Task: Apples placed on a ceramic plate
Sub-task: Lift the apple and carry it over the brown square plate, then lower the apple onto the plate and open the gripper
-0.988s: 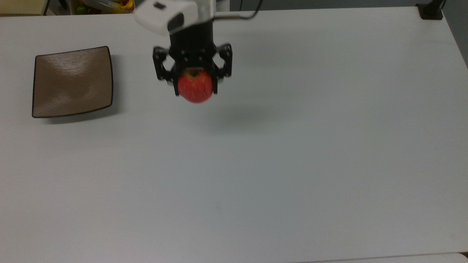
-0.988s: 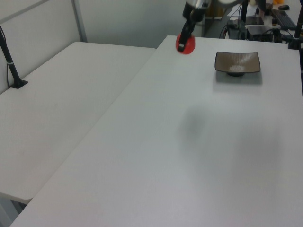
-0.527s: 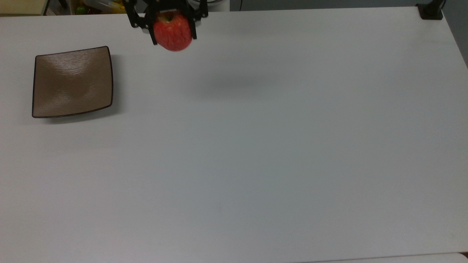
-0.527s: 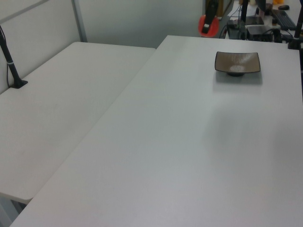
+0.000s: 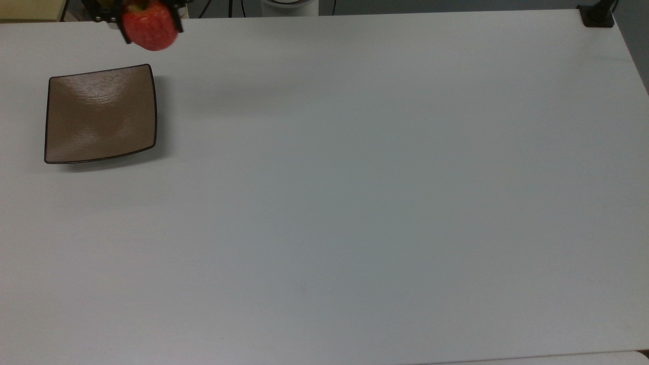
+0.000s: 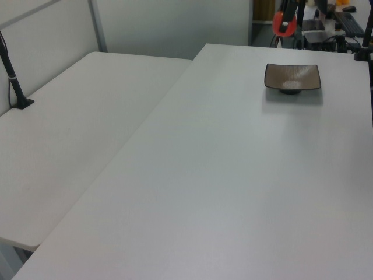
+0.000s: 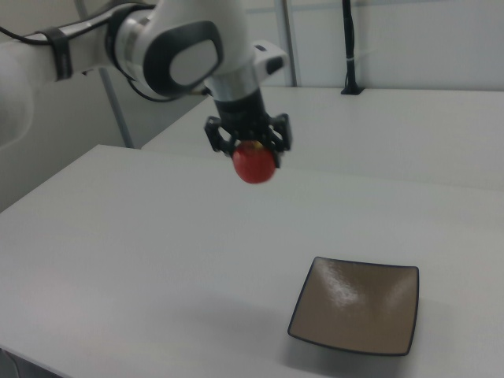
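Red apple [image 5: 150, 31], glossy, clamped between the two black fingers of the gripper [image 5: 150, 20] and held in the air well above the white table [image 5: 355, 203]. In the right view, apple [image 7: 253, 164] hanging under the gripper [image 7: 250, 150], fingers pressed against its sides, a small yellowish patch at the top by the stem. In the top view, near the upper edge, just beyond the plate's far right corner. In the left view, a red spot [image 6: 284, 24] past the table's far edge, above and to the left view's left of the plate, gripper [image 6: 285, 20] partly cut off at the top.

Ceramic plate [image 5: 100, 114]: square, glossy brown, thin dark rim, edges curved slightly upward, flat on the table near the top view's left. Nothing inside it but light reflections. Same plate [image 7: 356, 316] low in the right view, apart from the apple; in the left view [image 6: 292, 77], far back on the table, likewise holding nothing.

White arm [image 7: 169, 47] reaching in from the right view's upper left. Second white table [image 6: 64, 134] adjoining on the left view's left, with a black post [image 6: 13, 76] standing on it.
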`<action>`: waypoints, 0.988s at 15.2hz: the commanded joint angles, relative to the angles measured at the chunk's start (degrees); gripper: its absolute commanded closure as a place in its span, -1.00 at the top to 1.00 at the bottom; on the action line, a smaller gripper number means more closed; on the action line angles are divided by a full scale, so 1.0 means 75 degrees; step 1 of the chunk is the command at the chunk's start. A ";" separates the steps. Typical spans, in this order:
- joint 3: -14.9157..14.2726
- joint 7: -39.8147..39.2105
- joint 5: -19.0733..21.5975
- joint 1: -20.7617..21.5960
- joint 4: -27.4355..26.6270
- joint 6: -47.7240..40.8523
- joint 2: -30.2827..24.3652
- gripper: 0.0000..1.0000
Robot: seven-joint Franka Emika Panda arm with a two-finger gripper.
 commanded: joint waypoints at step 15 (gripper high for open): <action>-0.1185 -0.2887 0.0486 -0.0665 -0.1366 0.3931 0.2633 0.71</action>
